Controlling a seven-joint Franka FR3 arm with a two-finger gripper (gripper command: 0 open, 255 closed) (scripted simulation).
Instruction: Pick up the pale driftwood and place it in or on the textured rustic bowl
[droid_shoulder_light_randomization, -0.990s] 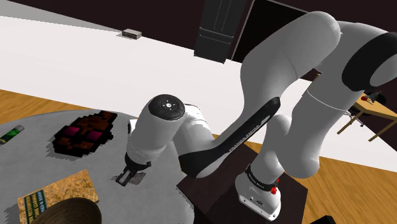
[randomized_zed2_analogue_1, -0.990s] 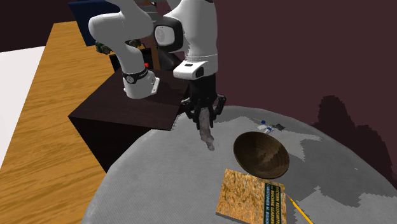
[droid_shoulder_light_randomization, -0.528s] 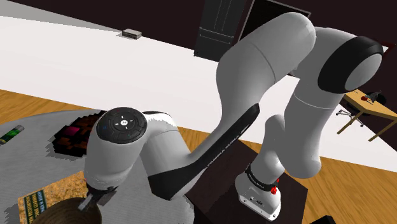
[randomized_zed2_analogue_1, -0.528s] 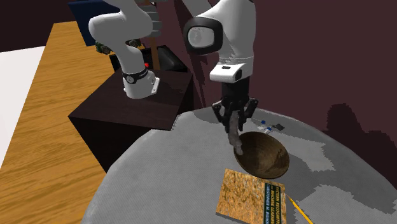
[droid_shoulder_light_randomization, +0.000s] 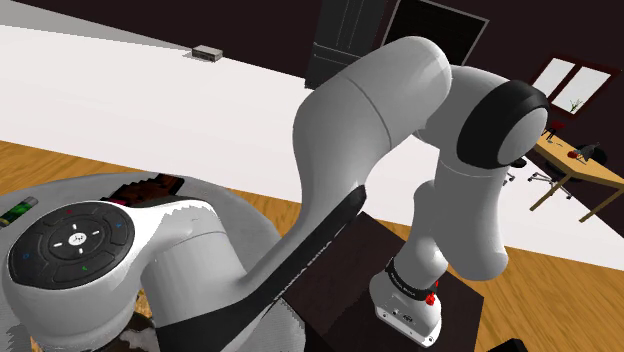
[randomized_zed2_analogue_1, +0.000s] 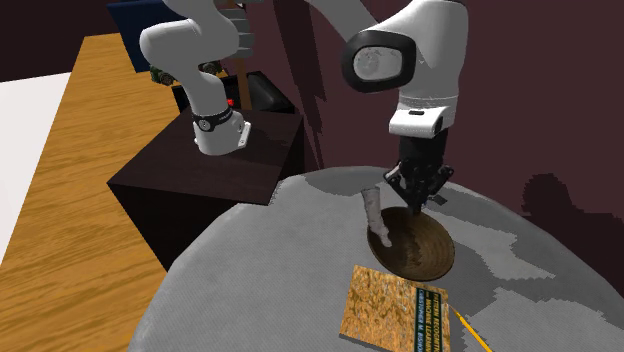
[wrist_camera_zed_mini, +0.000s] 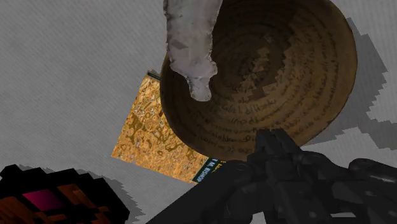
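A pale, knobbly piece of driftwood (randomized_zed2_analogue_1: 374, 215) stands almost upright at the edge of a brown ribbed bowl (randomized_zed2_analogue_1: 428, 262) on a grey round table (randomized_zed2_analogue_1: 250, 290), its lower end on the rim at the second exterior view's left. The black gripper (randomized_zed2_analogue_1: 421, 195) of a white Franka arm (droid_shoulder_light_randomization: 340, 130) hangs over the bowl's middle, apart from the wood. The gripper holds nothing, and whether its jaws are parted or together cannot be told. In the wrist view the driftwood's tip (wrist_camera_zed_mini: 191, 38) reaches past the rim and over the bowl's ringed inner wall (wrist_camera_zed_mini: 286, 76). Whether it rests there or is dropping in is not clear.

The hand sits above the bowl's centre, probably so that the wood lands inside, not on the table. The wood itself is off-centre and tall, so it may tip either way. The placing looks close to done but not yet settled.

Just beside the bowl lies a book (randomized_zed2_analogue_1: 385, 305) with a mottled orange cover. Its dark spine seems to read "M. BISHOP" in the wrist view (wrist_camera_zed_mini: 207, 170) and "MACHINE LEARNING" in the second exterior view. A dark red blocky object (wrist_camera_zed_mini: 44, 203) lies further off on the table, and the arm's dark stand (randomized_zed2_analogue_1: 200, 185) touches the table's edge
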